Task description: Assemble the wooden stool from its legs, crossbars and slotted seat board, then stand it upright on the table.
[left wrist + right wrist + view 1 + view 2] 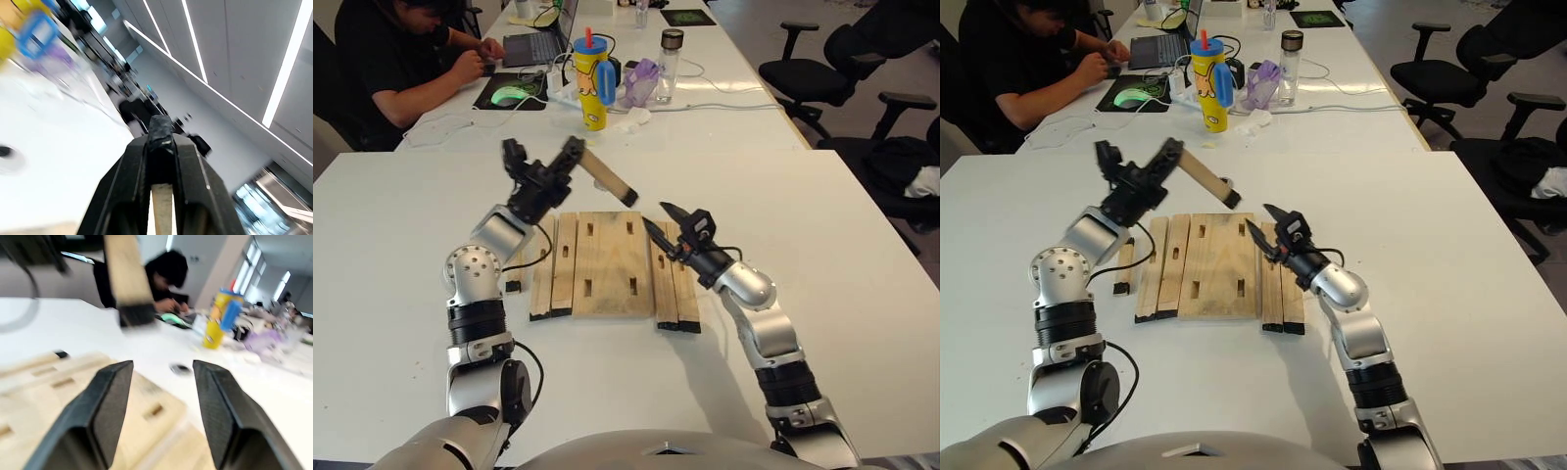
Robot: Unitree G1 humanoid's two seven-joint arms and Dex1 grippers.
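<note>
The slotted seat board (607, 262) lies flat in the middle of the white table (401, 255). Long wooden pieces lie against its left side (553, 264) and its right side (675, 289). A short dark-tipped piece (514, 284) rests under my left arm. My left gripper (574, 151) is shut on a wooden crossbar (612, 181), held in the air above the board's far edge, its black-capped end pointing right and down. My right gripper (655, 215) hovers open over the board's right edge with nothing between its fingers (105, 406). The raised crossbar (124, 274) hangs just ahead of it.
A second table behind holds a yellow cup (592, 83), a clear bottle (669, 64), cables and a laptop (536, 44), where a person sits. Black office chairs (862, 69) stand at the right. The white table is bare to the left, right and front of the wood.
</note>
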